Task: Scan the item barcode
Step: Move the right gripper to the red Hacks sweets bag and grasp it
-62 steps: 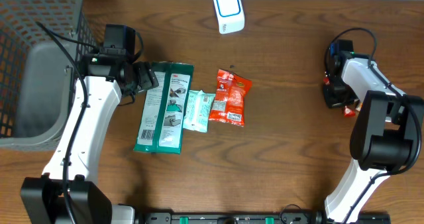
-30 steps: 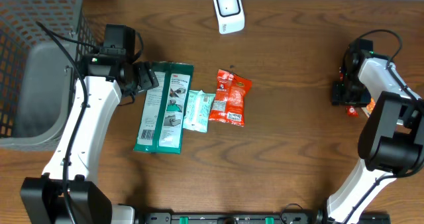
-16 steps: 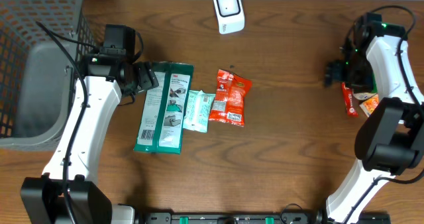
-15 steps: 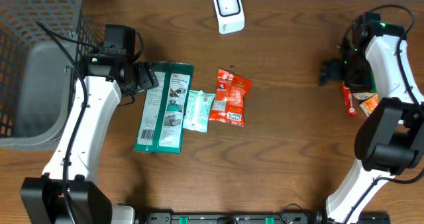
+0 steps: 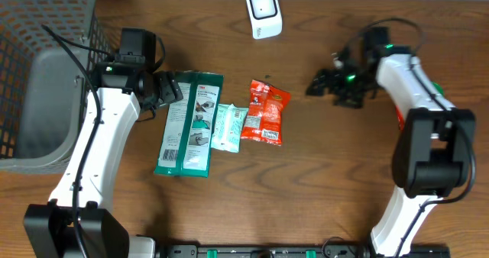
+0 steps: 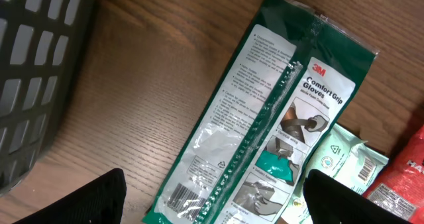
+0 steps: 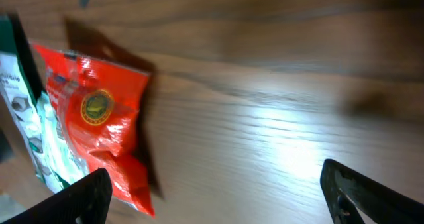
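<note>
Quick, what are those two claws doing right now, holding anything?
Left gripper: open, holding nothing, over the green glove pack.
Right gripper: open, holding nothing, near the red packet.

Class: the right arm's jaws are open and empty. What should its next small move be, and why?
Probably move the right gripper left and down onto the red packet. Its jaws stand open with nothing between them, it hangs apart from the packet, and that packet is the item lying nearest to it.
</note>
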Robot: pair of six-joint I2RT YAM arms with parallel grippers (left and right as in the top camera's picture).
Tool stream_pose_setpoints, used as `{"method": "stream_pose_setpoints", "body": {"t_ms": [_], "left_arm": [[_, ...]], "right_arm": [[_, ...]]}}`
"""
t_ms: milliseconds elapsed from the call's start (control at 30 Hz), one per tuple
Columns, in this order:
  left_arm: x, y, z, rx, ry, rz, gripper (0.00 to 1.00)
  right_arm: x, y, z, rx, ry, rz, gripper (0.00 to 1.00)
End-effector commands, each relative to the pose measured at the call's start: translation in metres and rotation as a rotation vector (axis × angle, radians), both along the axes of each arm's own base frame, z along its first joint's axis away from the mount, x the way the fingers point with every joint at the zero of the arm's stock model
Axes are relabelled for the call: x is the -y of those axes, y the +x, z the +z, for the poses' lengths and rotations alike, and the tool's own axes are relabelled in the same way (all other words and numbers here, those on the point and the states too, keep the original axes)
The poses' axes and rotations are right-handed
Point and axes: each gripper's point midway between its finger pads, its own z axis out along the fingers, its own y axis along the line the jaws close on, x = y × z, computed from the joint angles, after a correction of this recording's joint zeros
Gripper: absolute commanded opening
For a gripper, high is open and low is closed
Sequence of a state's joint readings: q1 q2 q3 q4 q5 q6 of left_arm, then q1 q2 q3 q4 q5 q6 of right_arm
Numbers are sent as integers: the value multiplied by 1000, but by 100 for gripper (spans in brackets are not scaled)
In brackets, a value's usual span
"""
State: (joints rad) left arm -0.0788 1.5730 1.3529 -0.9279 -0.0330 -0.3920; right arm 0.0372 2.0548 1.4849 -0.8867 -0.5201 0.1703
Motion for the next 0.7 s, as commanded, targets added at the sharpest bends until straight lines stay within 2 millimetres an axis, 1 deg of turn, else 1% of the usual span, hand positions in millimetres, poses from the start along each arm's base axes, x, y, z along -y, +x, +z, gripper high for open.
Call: {"method": "stream_pose_setpoints", "body": {"t_ms": [0,167,233,333,433,567,667], "left_arm": [[-3,3,7,18,13,4,86],[-3,3,7,18,13,4,86],[-3,3,7,18,13,4,86],[-3,3,7,18,12,3,86],[-3,3,7,18,13,4,86],[-3,3,7,18,12,3,86],[-3,3,7,18,13,4,86]], "right_arm": [[-47,-16,-12,-17,44,57,97],[-98,-26,-22,21,60,116,97],[-111,-28,-24,32,51,121,96],[-120,-29,-31,39,-17,87,95],[-122,-27,-37,69,-99,69,95],[-126,-30,-43,96,-146,87,89],[-127,-34,-47,97,-163,95,87]]}}
